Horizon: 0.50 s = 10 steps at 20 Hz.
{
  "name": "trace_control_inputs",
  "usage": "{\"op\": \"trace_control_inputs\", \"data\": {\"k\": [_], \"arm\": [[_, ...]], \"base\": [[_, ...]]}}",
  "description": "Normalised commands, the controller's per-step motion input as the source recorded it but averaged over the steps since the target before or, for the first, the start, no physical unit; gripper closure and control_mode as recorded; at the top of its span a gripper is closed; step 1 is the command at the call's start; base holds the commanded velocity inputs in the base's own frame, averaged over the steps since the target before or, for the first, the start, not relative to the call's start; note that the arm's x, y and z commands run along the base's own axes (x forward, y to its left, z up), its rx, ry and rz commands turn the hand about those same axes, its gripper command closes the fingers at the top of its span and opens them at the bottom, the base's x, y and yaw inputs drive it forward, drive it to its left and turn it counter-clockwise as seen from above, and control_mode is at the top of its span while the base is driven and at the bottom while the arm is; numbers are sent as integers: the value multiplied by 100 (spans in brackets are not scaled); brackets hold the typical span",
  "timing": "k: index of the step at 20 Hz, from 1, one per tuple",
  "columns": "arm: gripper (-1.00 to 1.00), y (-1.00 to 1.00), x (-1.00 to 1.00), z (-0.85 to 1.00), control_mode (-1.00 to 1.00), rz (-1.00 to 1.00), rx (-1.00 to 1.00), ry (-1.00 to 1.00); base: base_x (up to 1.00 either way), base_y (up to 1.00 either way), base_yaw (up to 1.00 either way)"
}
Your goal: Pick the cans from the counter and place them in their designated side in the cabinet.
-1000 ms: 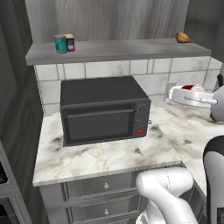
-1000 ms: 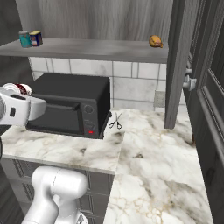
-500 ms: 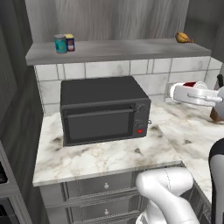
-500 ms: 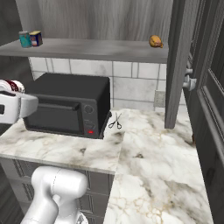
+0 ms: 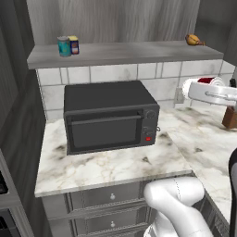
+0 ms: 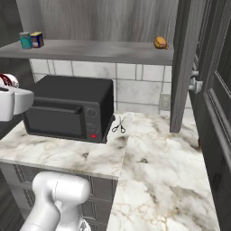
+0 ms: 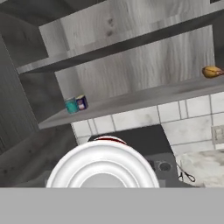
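The gripper (image 5: 203,88) pinches the red can (image 5: 209,81), which could clip the shelf (image 5: 139,53) edge going up and slip out.

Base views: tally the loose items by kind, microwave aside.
Cans: 3: teal can, yellow-topped can, red can
Food item: 1
Scissors: 1
Knife block: 1
Total: 6
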Motion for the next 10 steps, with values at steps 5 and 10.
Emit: {"op": "trace_control_inputs", "data": {"k": [5,10], "arm": [[100,4,0,18,-100,1,0,-3],[100,1,0,12,-100,1,0,-4]], "base": [[0,0,0],[0,0,0]]}}
